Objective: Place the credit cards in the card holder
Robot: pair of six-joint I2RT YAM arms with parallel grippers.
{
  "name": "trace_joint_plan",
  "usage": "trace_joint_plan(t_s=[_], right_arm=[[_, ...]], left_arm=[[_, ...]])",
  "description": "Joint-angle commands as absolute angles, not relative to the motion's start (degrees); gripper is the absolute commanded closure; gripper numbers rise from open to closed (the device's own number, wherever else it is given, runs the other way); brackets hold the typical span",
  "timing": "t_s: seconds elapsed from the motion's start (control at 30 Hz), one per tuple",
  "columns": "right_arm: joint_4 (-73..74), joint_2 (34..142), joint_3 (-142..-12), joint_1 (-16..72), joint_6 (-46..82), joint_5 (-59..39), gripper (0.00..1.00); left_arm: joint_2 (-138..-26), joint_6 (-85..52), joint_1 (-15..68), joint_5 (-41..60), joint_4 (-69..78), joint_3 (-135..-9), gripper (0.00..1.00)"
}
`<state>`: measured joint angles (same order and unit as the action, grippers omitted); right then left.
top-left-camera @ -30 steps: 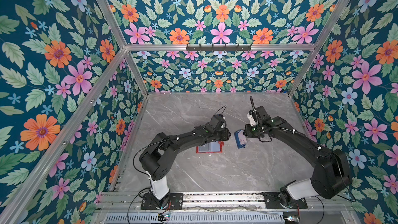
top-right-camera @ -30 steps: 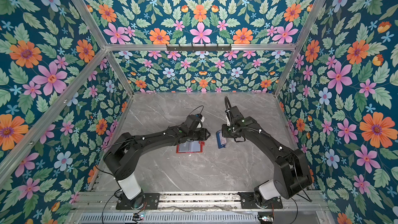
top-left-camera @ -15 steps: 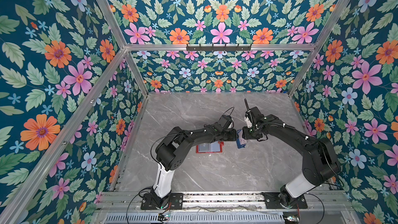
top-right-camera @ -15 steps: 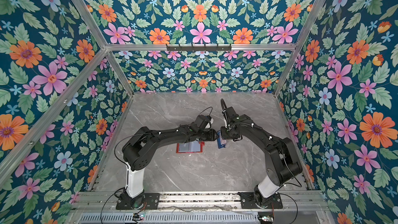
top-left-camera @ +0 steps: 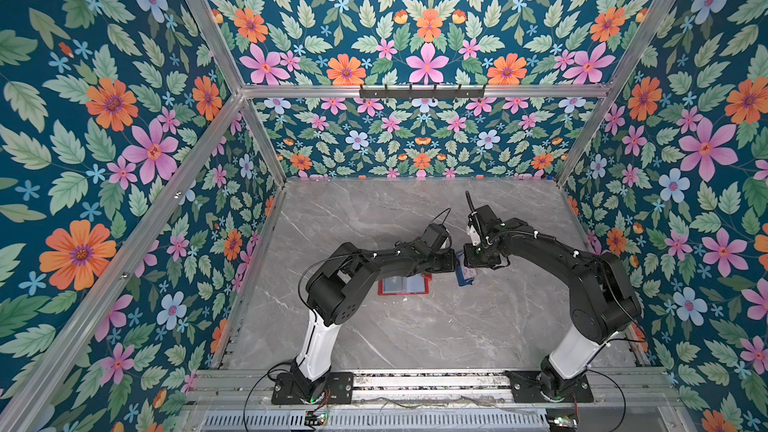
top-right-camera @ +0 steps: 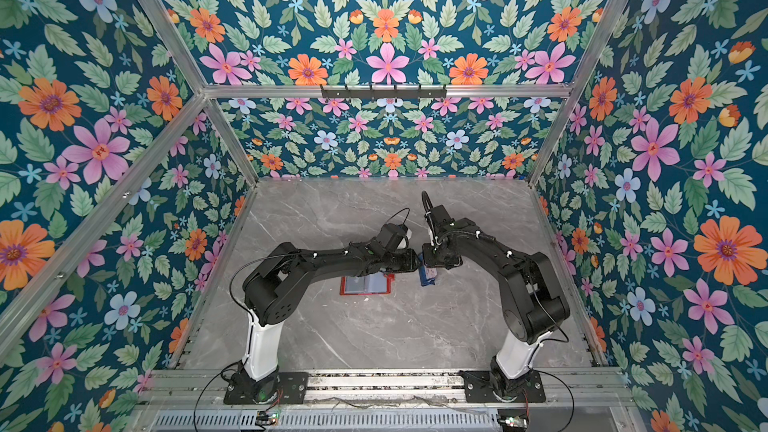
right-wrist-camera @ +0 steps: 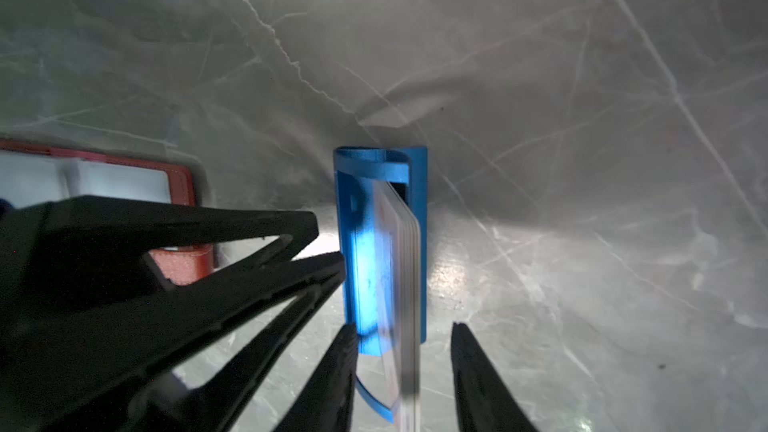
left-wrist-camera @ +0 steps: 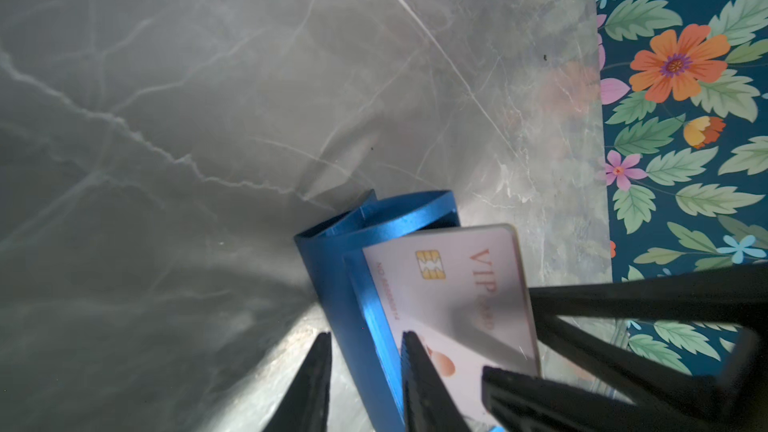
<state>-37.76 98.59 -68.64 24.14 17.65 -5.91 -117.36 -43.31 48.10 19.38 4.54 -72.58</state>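
blue tray (right-wrist-camera: 351, 222) holds upright credit cards (left-wrist-camera: 449, 284) near the open card holder (top-left-camera: 403, 285).

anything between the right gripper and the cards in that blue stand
Yes: the blue stand's side wall seems to sit between one right gripper finger and the cards; the left gripper crowds that wall too.

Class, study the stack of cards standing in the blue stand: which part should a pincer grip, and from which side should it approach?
Probably the upper edge of the cards, pinched across the flat faces, coming down from above. They stand on edge in the blue stand, whose walls shield the lower part, so only that edge sticks out free.
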Motion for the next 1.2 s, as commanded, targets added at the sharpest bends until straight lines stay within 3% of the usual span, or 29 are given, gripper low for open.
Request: trace_joint_plan(t_s=[0.0, 1.17], right_arm=[[-38.5, 99.55, -69.32, 24.18, 17.27, -6.24, 0.61], [-40.36, 102.4, -70.31, 24.21, 18.09, -2.29, 0.64]], left_arm=[[-117.82, -43.6, 48.07, 19.51, 6.06, -72.86, 0.69], [-119.7, -45.77, 48.16, 18.19, 5.58, -71.31, 0.76]])
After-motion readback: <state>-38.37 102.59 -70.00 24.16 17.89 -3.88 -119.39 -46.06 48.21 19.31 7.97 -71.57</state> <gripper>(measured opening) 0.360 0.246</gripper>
